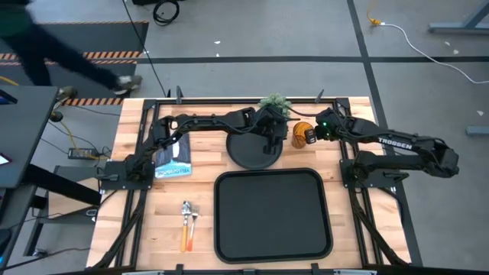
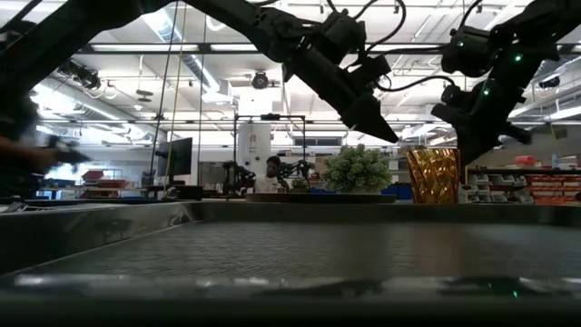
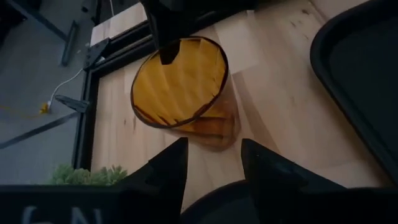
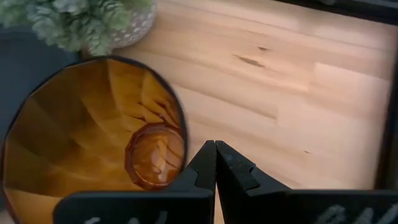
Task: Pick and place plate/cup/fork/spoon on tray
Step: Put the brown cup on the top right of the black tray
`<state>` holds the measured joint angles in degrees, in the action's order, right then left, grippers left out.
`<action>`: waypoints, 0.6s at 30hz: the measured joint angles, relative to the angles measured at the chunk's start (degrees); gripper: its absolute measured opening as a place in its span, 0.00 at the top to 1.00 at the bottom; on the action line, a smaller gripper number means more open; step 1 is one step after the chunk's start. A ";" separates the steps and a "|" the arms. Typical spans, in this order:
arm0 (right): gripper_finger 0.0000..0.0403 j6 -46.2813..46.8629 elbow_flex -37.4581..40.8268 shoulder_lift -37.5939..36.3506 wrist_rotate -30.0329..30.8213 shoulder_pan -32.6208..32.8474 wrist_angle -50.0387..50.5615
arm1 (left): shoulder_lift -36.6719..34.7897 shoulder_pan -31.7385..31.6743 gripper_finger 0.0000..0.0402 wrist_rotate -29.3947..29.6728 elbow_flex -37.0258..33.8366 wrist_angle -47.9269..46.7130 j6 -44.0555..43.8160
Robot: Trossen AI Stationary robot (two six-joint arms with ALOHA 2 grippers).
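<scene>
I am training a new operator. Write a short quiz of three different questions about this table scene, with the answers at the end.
1. True or false: the tray has nothing on it.
2. Which item lies on the table beside the tray, on the left arm's side?
A. the cup
B. the fork and spoon
C. the plant
3. Fill in: the right gripper is ____ and sits next to the cup.

Key
1. True. The plate is on the table beyond the tray, with the left gripper open over its edge.
2. B. The fork and spoon lie together there.
3. Shut.
</scene>
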<state>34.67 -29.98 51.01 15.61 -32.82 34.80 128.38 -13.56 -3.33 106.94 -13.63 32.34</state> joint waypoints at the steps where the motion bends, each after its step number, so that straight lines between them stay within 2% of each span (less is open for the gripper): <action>1: 0.97 -0.40 0.00 0.45 -0.56 0.00 -0.43 | 0.00 -0.02 0.60 0.00 0.00 -0.10 0.33; 11: 0.97 -3.77 0.00 3.64 -7.05 0.11 -5.27 | 0.00 0.67 0.60 0.34 0.00 -6.32 1.78; 18: 0.97 -4.39 0.00 6.06 -12.32 0.28 -7.66 | 0.00 3.10 0.60 9.20 0.00 -9.06 6.40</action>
<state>30.28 -29.98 57.08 3.29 -32.54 27.15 128.38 -10.46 5.87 106.94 -22.69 38.74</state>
